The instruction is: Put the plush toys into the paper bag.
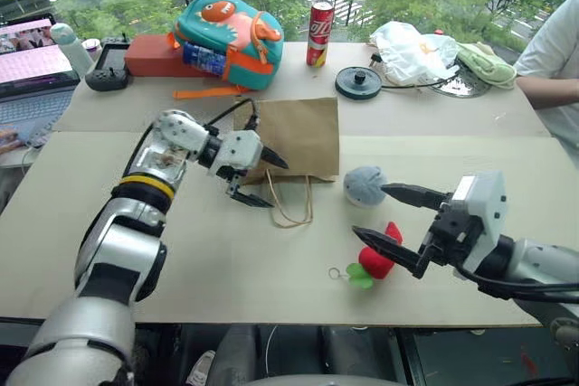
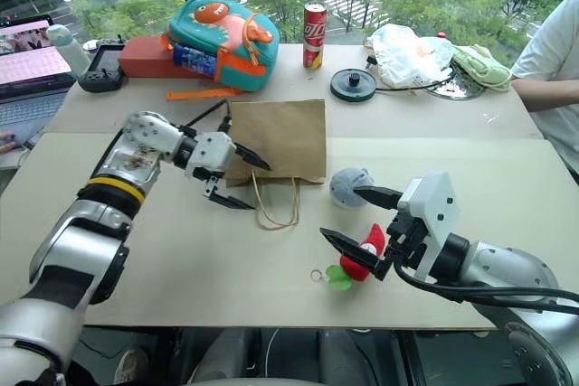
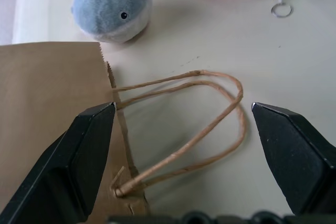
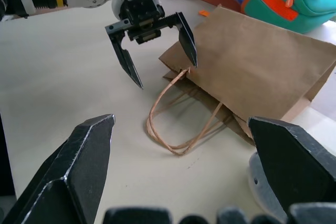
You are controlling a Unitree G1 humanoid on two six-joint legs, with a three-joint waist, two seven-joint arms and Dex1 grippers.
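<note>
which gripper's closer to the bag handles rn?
Left. The left gripper hangs open right over the bag's mouth edge, beside the handles. The right gripper is open, off by the strawberry and grey plush.

Spread left gripper [image 4: 163, 72] above paper bag [image 4: 252, 72] handles

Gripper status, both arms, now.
Left gripper: jaws open, holding nothing, poised at the paper bag by its handles.
Right gripper: jaws open, holding nothing, near the strawberry toy.
</note>
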